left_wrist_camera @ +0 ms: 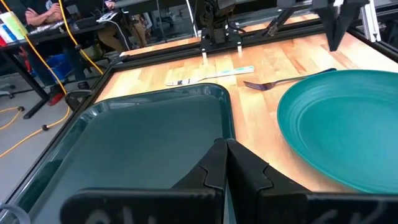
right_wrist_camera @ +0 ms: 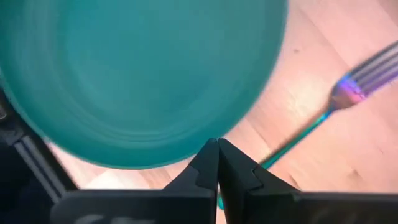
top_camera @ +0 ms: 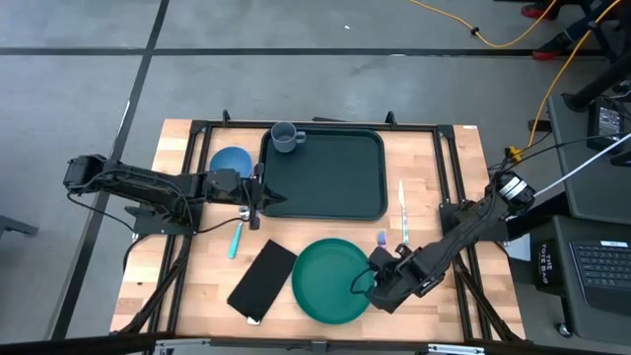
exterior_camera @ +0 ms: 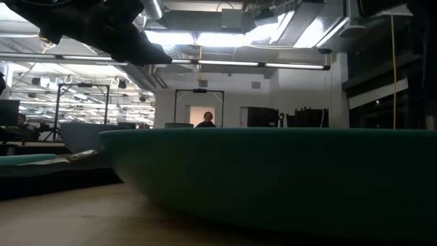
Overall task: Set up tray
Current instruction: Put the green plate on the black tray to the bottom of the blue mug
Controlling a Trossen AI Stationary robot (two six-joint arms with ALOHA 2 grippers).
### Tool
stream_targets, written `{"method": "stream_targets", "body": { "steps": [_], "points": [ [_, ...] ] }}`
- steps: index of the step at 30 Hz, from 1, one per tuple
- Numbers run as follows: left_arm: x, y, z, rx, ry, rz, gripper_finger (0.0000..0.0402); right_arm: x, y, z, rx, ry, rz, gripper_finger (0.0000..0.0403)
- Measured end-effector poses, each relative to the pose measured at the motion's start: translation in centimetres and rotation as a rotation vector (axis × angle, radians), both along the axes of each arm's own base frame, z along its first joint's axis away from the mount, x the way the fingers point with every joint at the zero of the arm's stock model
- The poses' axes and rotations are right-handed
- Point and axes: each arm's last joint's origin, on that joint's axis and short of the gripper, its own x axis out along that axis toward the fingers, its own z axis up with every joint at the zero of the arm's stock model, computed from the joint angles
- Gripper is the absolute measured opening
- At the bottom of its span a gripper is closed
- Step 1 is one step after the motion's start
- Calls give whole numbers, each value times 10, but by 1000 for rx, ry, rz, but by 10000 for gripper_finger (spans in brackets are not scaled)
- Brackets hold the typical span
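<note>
With the right gripper [top_camera: 367, 283] pressed together at the plate's [top_camera: 330, 281] 3 o'clock rim and the left gripper [top_camera: 262, 202] likewise pressed together, nothing held, at the tray's [top_camera: 330, 173] 8 o'clock corner, the right fingers should be spread before the rim is taken.

The high view looks straight down on the whole table [top_camera: 197, 286]. The low view sits at tabletop level, close against the green plate [exterior_camera: 273, 178]. Each wrist view looks forward past its own fingers; both share that plate with the high view.

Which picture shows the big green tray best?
The high view: the whole tray shows from above, with a cup on its corner. The left wrist view shows only part of it. The low and right wrist views show the plate, not the tray.
</note>
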Motion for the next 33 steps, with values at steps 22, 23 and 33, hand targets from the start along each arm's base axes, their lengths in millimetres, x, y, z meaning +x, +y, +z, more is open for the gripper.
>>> {"method": "stream_targets", "body": {
  "steps": [22,23,33],
  "points": [
    [0,0,0,-48,-4,15,6,4,0,-19,-28,50,-107,145],
    [0,0,0,-48,-4,15,6,5,1,-22,-33,57,-109,146],
    [0,0,-1,-33,7,10,6,13,3,-37,-53,49,-146,146]
  ]
}}
